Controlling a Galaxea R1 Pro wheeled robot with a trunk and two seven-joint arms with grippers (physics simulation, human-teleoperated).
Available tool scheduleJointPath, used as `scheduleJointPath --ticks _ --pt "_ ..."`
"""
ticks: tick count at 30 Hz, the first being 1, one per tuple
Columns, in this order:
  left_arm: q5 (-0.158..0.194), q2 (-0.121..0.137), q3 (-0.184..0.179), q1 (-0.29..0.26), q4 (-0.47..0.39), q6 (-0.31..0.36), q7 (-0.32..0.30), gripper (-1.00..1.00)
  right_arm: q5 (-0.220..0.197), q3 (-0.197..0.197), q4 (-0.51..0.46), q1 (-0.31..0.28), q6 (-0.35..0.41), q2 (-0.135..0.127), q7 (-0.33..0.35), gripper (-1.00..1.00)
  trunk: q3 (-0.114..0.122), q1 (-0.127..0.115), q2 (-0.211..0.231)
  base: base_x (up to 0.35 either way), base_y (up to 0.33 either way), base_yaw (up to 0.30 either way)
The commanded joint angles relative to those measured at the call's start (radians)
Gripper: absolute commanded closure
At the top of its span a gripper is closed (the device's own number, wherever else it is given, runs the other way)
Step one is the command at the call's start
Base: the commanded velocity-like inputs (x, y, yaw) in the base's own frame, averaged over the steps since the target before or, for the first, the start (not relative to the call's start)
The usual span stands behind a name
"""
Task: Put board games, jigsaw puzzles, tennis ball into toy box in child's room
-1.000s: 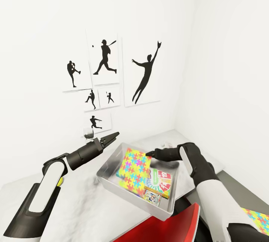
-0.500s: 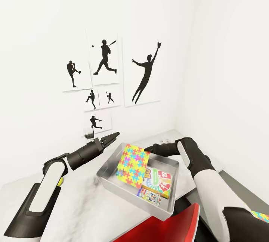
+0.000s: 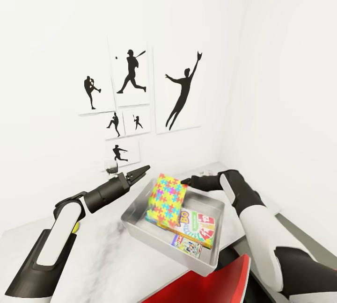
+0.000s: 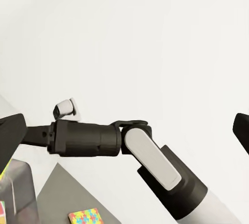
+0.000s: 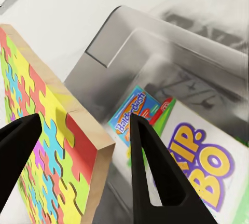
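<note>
The toy box point(image 3: 135, 222), a light grey tray, stands on the pale table point(image 3: 107, 256). In it lie the Skip-Bo board game point(image 3: 200, 228) point(image 5: 207, 167) and a small blue board game point(image 3: 188, 246) point(image 5: 136, 111). My right gripper point(image 3: 185, 182) point(image 5: 85, 117) is shut on the upper edge of a jigsaw puzzle point(image 3: 166, 198) point(image 5: 46, 146), which stands steeply tilted inside the box. Left of the box, above the table, my left gripper point(image 3: 142, 170) hangs open and holds nothing. The tennis ball point(image 3: 75, 227) peeks out from behind my left forearm. A second jigsaw puzzle point(image 4: 85, 216) lies on the dark grey section.
Black baseball-player pictures point(image 3: 133, 71) hang on the white wall behind the table. A red chair back point(image 3: 210, 284) rises at the near edge, just in front of the toy box. The room corner closes in on the right.
My right gripper has moved up and back towards the wall, lifting the tilted jigsaw puzzle higher in the toy box. The left arm has not moved.
</note>
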Motion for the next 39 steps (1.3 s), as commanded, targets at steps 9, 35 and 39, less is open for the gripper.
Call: scheduleJointPath --ticks 9,35,39 --pt "0.002 0.001 0.000 -0.001 -0.001 0.004 -0.001 -1.00 -0.013 -0.057 0.037 0.006 -0.120 0.016 -0.031 1.00 -0.002 0.001 -0.002 0.000 0.000 0.000" --pt "-0.002 0.001 -0.001 -0.003 -0.002 0.005 0.002 -1.00 -0.022 -0.172 0.100 0.005 -0.159 0.026 -0.173 1.00 -0.002 0.001 -0.002 0.000 0.000 0.000" --pt "-0.003 0.001 -0.001 -0.004 -0.002 0.006 0.002 -1.00 -0.022 -0.173 0.101 0.006 -0.158 0.027 -0.175 1.00 -0.002 0.001 -0.002 0.000 0.000 0.000"
